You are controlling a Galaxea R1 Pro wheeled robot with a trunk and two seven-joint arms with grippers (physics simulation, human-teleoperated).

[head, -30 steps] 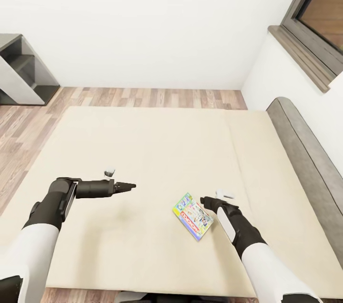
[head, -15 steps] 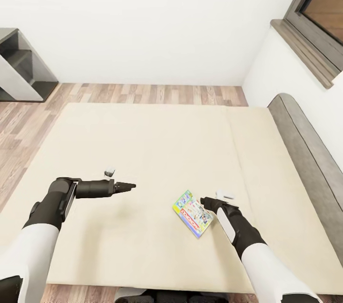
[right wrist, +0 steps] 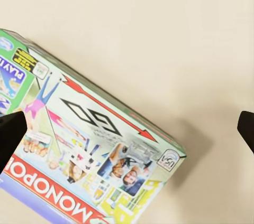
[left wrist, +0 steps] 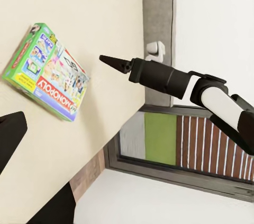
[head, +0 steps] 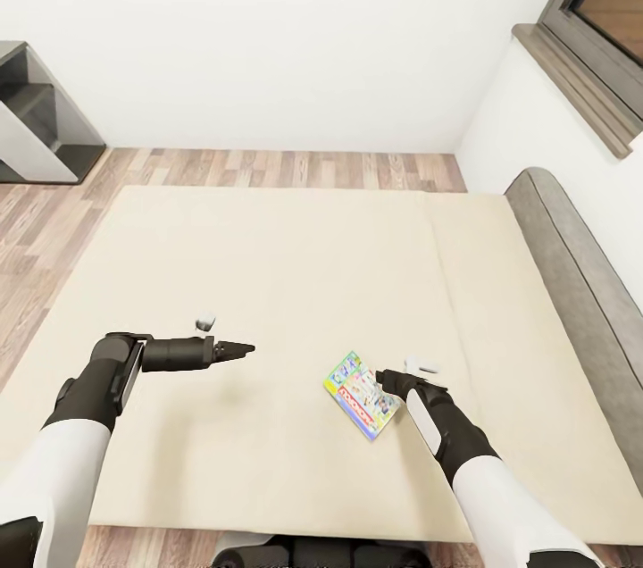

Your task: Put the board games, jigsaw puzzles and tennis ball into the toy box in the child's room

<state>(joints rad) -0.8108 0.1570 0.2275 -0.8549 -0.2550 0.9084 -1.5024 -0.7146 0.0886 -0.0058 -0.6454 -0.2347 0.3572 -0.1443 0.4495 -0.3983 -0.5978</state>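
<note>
monopoly board game [head: 361,395] lies flat on the bed [head: 268,300], lower centre-right of the head view, skewed diagonally, green edge and red band showing. right gripper [head: 382,376] sits just beside the box's right edge, low over the mattress; whether it touches the box i can't tell. the right wrist view has the box [right wrist: 79,155] under the camera with the two dark fingertips [right wrist: 11,131] wide apart at the frame edges, so jaws are spread, nothing gripped. left gripper [head: 246,348] is held out over bare mattress at lower left, well apart from the box, tips looking pinched together to a point in the head view. grey headboard [head: 580,282] runs down the right side, grey-framed window [head: 607,5] at upper right, dark grey side unit [head: 36,130] with white panel at upper left on the wood-plank floor [head: 268,168].
</note>
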